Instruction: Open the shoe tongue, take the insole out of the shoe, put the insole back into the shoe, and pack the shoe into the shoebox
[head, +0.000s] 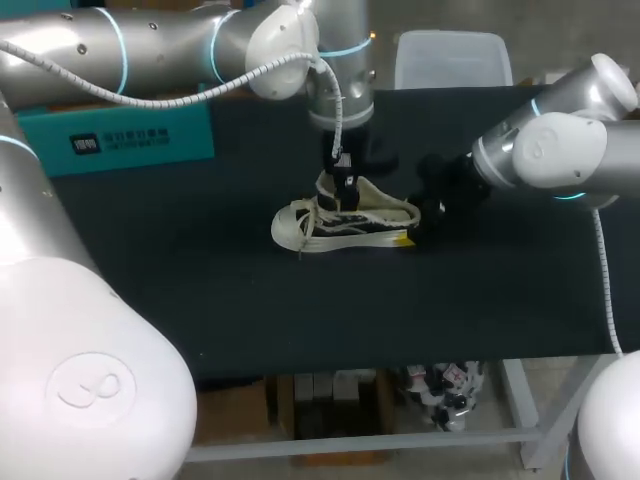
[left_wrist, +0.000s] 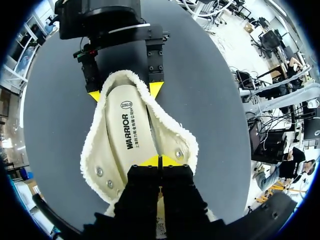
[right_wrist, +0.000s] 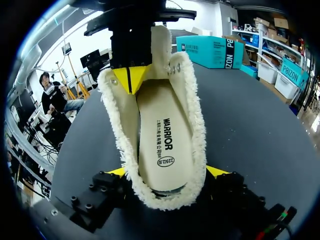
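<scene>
A white fleece-lined shoe (head: 340, 222) stands on its sole mid-table, toe to the left. My left gripper (head: 346, 195) comes down from the far side and is shut beside the shoe tongue (right_wrist: 161, 47); its yellow tips (left_wrist: 160, 161) are pressed together. The shoe's mouth gapes, showing the printed white insole (left_wrist: 127, 135) (right_wrist: 162, 140) lying inside. My right gripper (head: 412, 228) straddles the heel, one yellow fingertip (right_wrist: 216, 171) against each side of the fleece collar. The left wrist view shows the right gripper (left_wrist: 125, 92) ahead, around the heel.
A teal shoebox (head: 130, 140) (right_wrist: 210, 50) stands at the table's back left. A translucent plastic bin (head: 452, 60) sits beyond the far edge. The black tabletop (head: 200, 280) extends in front of the shoe and to both sides.
</scene>
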